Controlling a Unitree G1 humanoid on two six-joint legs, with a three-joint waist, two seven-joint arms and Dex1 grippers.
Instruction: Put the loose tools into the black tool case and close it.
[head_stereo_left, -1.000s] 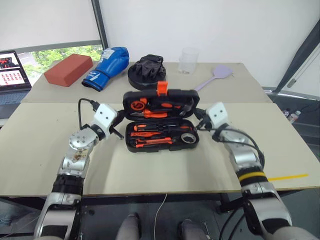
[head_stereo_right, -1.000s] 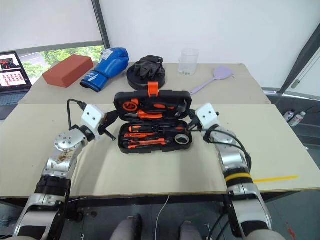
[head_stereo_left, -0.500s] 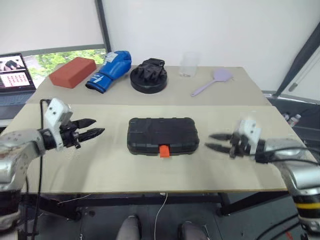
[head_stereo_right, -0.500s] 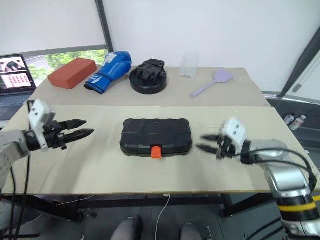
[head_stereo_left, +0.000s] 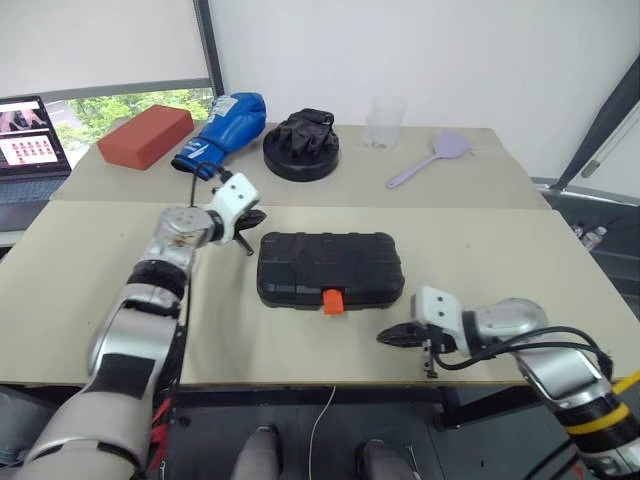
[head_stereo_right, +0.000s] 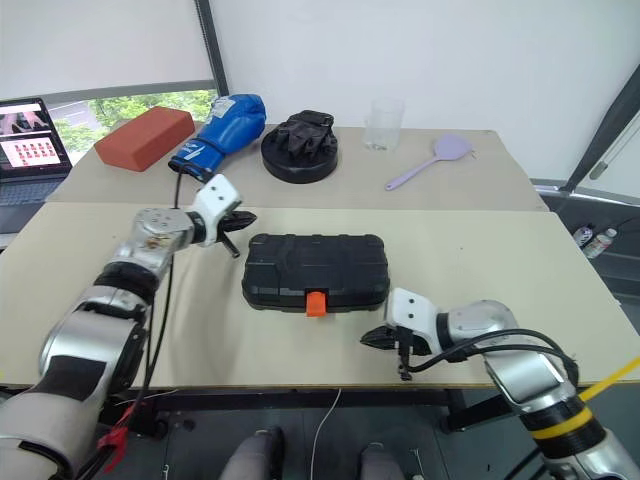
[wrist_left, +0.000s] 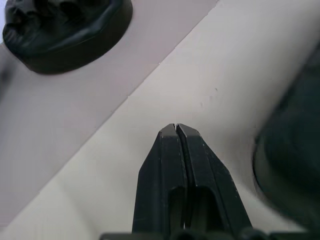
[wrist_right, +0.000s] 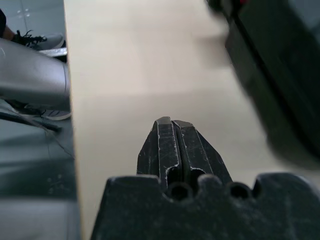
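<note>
1. Beige tabletop (head_stereo_left: 300, 345) in front of a white wall, with a second table pushed against the far edge.
2. Black tool case (head_stereo_left: 330, 269) lying flat and closed near the middle of the near table, orange latch (head_stereo_left: 333, 300) on the near edge, ribbed shell facing up.
3. No loose tools visible on the table; probably all inside already, so task seems almost or fully finished.
4. Left gripper (head_stereo_left: 250, 216) hovering just beside the far left corner of the case, fingers pressed together, holding nothing.
5. Right gripper (head_stereo_left: 389, 337) low over the table near the near right corner of the case, apart from it, fingers also pressed together and empty.
6. On the far table, well apart from the case: red brick (head_stereo_left: 145, 136), blue boxing glove (head_stereo_left: 220, 131), round black disc with gloves (head_stereo_left: 301, 147), clear cup (head_stereo_left: 384, 121), lilac spatula (head_stereo_left: 432, 158). Laptop (head_stereo_left: 28, 136) at the far left.
7. Handling, as a judgement: hard moulded plastic, stiff, not fragile; rather heavy for its size if metal tools are inside; smooth ribs probably a little slippery for thin fingers.
8. Best hold likely at the two short ends, one gripper on each, or by pinching the front edge beside the latch; pressing on the lid middle safe enough.
9. Latch small and probably springy; needs a firm push to be sure of locking.
</note>
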